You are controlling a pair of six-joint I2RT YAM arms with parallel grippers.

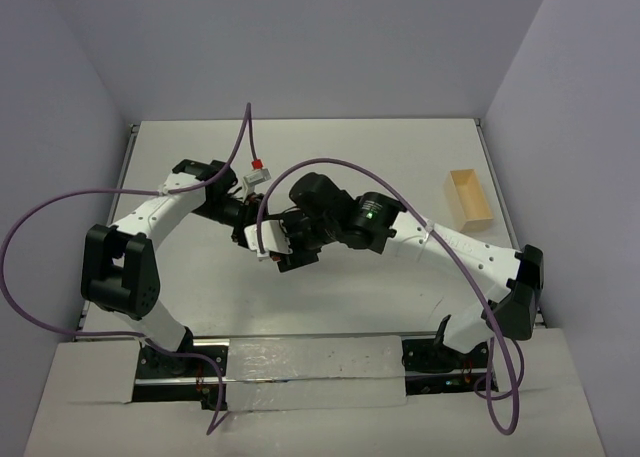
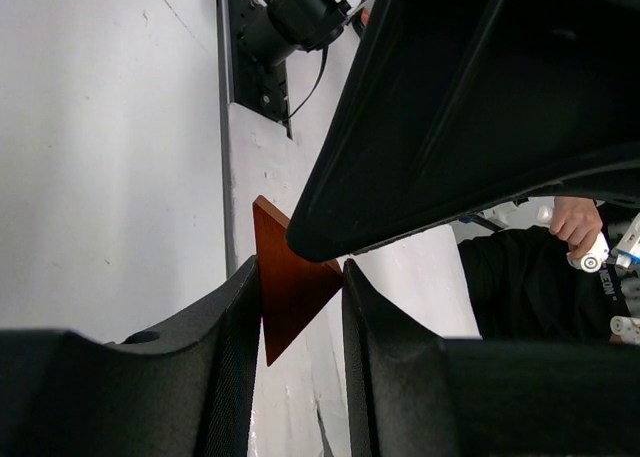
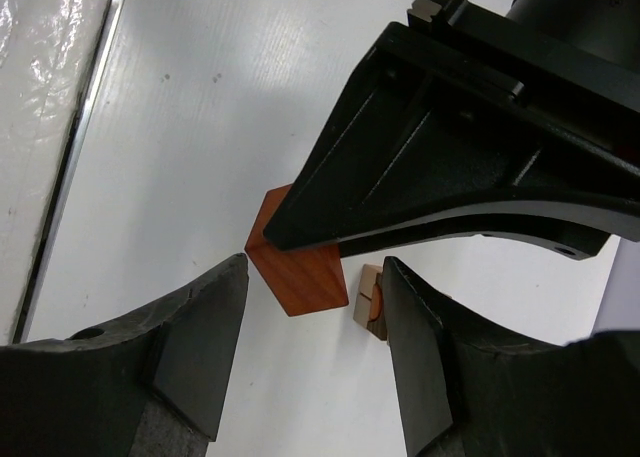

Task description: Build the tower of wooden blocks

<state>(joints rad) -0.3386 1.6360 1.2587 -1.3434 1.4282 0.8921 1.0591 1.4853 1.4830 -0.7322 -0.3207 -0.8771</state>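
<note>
My left gripper [image 2: 302,272] is shut on a reddish-brown triangular roof piece [image 2: 290,287] and holds it above the white table. The right wrist view shows the same piece [image 3: 300,277] sticking out from under the black left gripper [image 3: 460,167]. My right gripper [image 3: 315,267] is open and empty, its fingers on either side of the piece but apart from it. A small stack of tan, reddish and dark blocks [image 3: 370,299] stands on the table, partly hidden by my right finger. In the top view both grippers, left [image 1: 262,242] and right [image 1: 298,255], meet at the table's middle, and the blocks are hidden.
A pale wooden rectangular box [image 1: 468,197] lies at the right edge of the table. Purple cables [image 1: 330,162] arch over both arms. The right gripper's black body [image 2: 470,107] fills the upper right of the left wrist view. A metal rail [image 1: 300,342] runs along the near edge.
</note>
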